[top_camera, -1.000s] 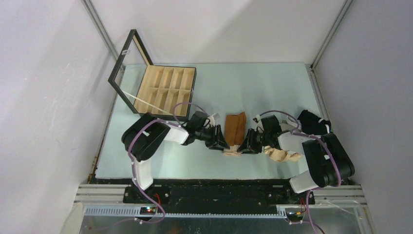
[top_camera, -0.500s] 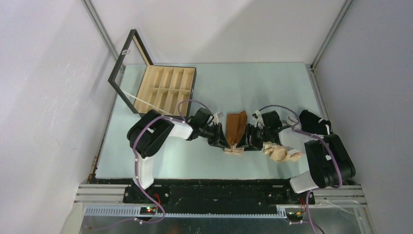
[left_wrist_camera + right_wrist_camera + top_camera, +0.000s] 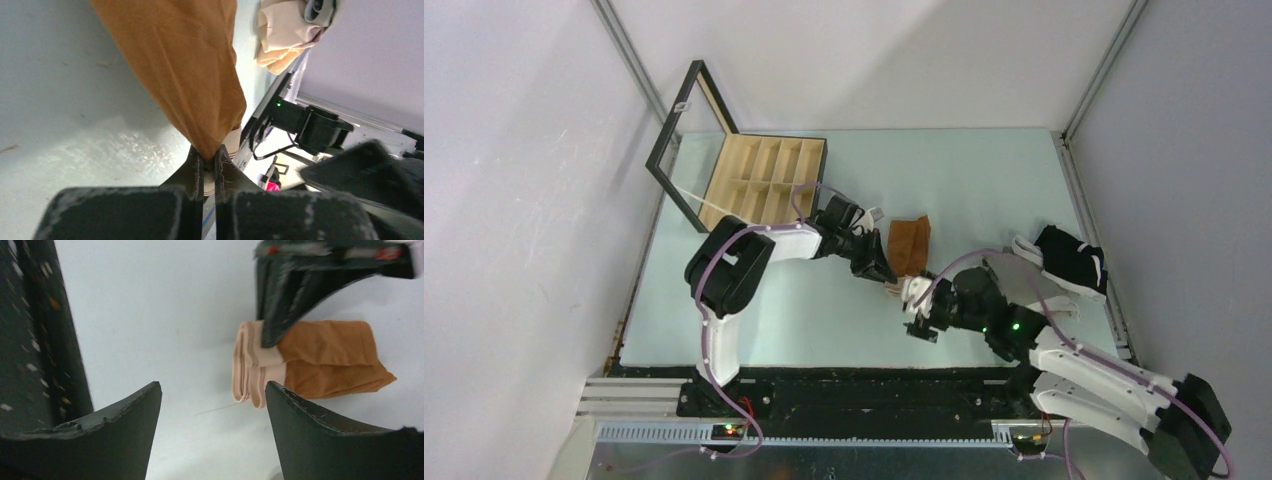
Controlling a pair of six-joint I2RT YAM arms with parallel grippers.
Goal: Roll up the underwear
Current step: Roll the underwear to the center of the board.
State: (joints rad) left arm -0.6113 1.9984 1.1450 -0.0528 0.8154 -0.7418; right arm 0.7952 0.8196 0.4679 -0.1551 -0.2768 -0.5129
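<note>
The rust-brown underwear (image 3: 909, 243) lies folded on the pale green table (image 3: 984, 190), its pale waistband (image 3: 255, 365) at the near end. My left gripper (image 3: 885, 276) is shut on that near end; in the left wrist view the cloth (image 3: 180, 65) hangs pinched between the fingertips (image 3: 196, 161). My right gripper (image 3: 920, 319) is open and empty, just in front of the garment (image 3: 325, 357) and apart from it. The black underwear with white trim (image 3: 1069, 258) lies at the right. Beige (image 3: 282, 32) and grey (image 3: 320, 7) garments show in the left wrist view.
The black-framed wooden box with compartments (image 3: 764, 180) stands open at the far left, its lid raised. The right arm (image 3: 1064, 360) stretches across the near right of the table. White walls enclose the table on the left, far and right sides.
My right gripper has let go of the rust-brown underwear and risen, now open. My left gripper has shifted slightly farther with the garment's end in it.
</note>
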